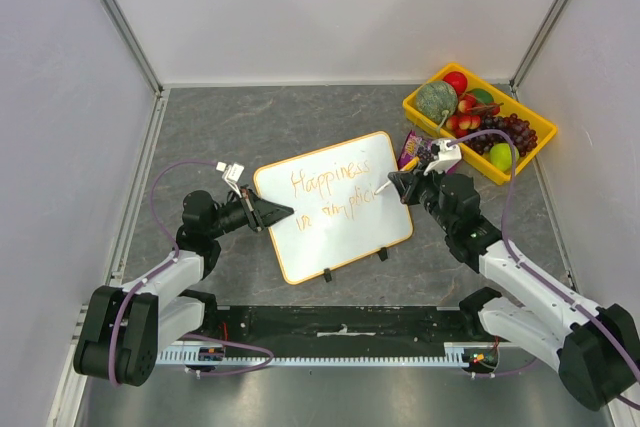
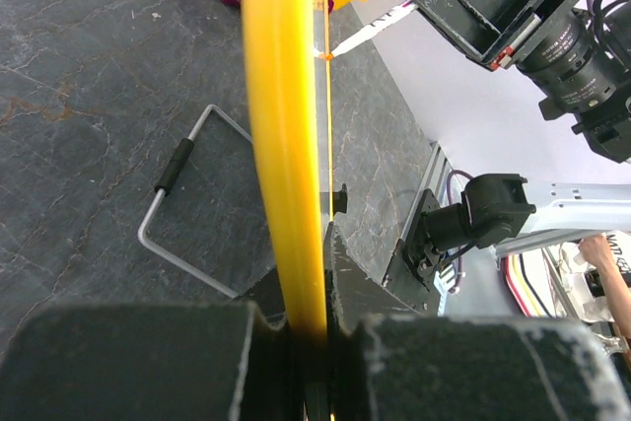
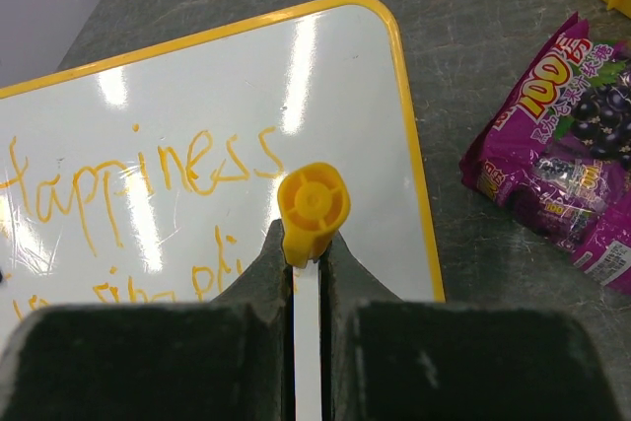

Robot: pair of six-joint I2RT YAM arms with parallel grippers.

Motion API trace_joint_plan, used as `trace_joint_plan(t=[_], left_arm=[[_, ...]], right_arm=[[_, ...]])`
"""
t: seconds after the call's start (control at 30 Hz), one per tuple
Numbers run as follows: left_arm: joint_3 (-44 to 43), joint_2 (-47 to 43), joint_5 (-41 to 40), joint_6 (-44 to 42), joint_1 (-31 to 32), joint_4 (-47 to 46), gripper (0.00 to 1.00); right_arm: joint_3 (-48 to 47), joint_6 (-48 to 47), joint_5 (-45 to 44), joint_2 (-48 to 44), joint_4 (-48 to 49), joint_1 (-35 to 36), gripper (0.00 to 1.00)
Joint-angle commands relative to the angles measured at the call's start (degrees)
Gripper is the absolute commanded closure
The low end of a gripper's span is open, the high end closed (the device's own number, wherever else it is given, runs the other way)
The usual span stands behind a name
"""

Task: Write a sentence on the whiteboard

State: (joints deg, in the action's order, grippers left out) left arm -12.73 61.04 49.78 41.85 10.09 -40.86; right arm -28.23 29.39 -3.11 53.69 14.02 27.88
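The whiteboard (image 1: pixel 345 237), white with a yellow rim, lies slanted in the middle of the table. The orange sentence (image 1: pixel 333 185) runs over it in two lines; the top one reads "Happiness". My left gripper (image 1: pixel 284 212) is shut on the board's left rim (image 2: pixel 283 145), which the left wrist view shows edge-on between the jaws. My right gripper (image 1: pixel 396 185) is shut on a white marker (image 3: pixel 313 206) with a yellow end. The marker's tip (image 2: pixel 326 53) touches the board at the end of the second line (image 3: pixel 212 268).
A yellow tray (image 1: pixel 412 107) of fruit stands at the back right. A purple snack bag (image 1: pixel 410 147) lies between the tray and the board's right edge. Two black clips (image 1: pixel 327 274) sit on the board's near edge. A wire stand (image 2: pixel 182 204) lies under the board.
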Motion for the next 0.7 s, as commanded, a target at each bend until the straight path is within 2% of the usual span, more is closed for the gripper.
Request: trace_joint_plan(t=[0.0, 0.43, 0.67], left_arm=[[1.66, 0.58, -0.91, -9.85, 0.11, 3.07, 0.98], [1.57, 0.75, -0.91, -9.85, 0.20, 3.07, 0.98], [1.57, 0.66, -0.82, -9.85, 0.11, 3.16, 0.98]], right_arm=[[0.89, 0.58, -1.72, 0.36, 2.50, -0.37, 1.00], [-1.56, 0.58, 0.30, -2.72, 1.36, -0.98, 1.00], [-2.01, 0.23, 0.74, 1.14, 2.59, -0.98, 1.00]])
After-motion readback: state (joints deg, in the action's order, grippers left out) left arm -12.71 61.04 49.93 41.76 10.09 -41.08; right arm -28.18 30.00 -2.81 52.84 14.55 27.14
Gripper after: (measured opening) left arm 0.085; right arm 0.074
